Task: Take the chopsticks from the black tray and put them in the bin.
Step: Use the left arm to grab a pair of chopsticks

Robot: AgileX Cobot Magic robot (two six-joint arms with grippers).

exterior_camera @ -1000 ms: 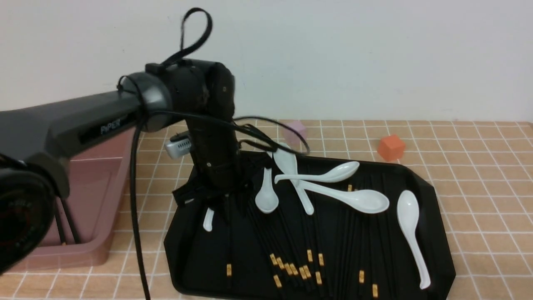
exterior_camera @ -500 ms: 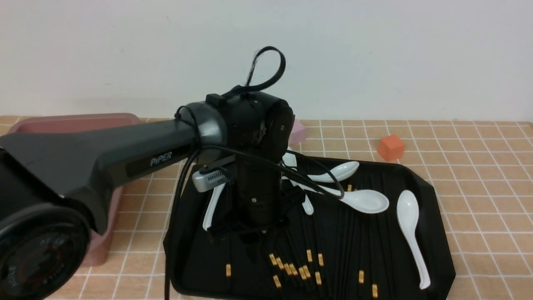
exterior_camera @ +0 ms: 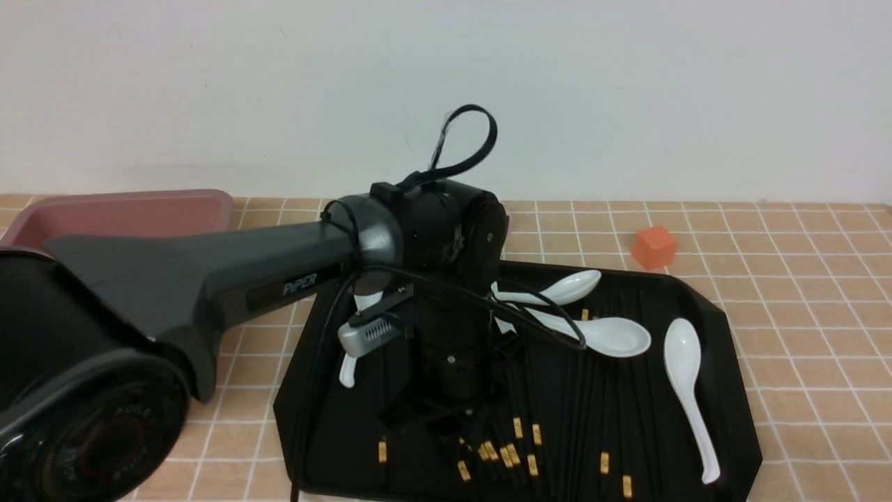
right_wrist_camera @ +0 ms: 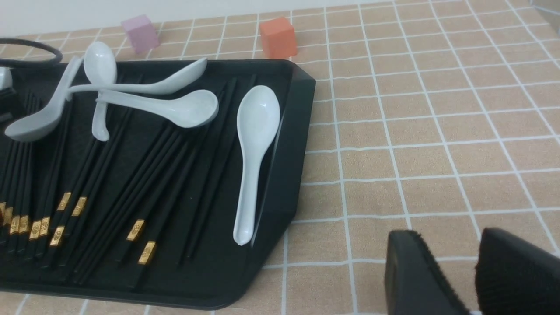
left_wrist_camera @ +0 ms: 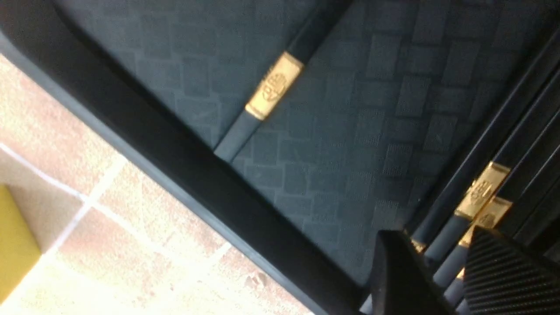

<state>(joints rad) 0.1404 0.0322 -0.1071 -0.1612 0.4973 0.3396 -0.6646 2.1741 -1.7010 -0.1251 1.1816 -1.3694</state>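
Plenty of bare tiled table (exterior_camera: 801,314) right of and behind the black tray (exterior_camera: 732,335); only an orange cube (exterior_camera: 655,246) just past the far rim, with a pink cube (right_wrist_camera: 141,27) further left. Left arm (exterior_camera: 209,279) reaching in from the left, hiding most of the bin (exterior_camera: 139,199). Bin at far left, apart from the tray's left edge. Several white spoons (exterior_camera: 686,376) across the tray's far half and along its right rim. Chopsticks (exterior_camera: 517,427) lying on the tray floor, gold bands toward the near rim. Left gripper (left_wrist_camera: 446,280) low over the banded ends, close to the near rim, jaws parted, nothing clamped. Right gripper (right_wrist_camera: 463,280) over bare table right of the tray, jaws apart, empty.
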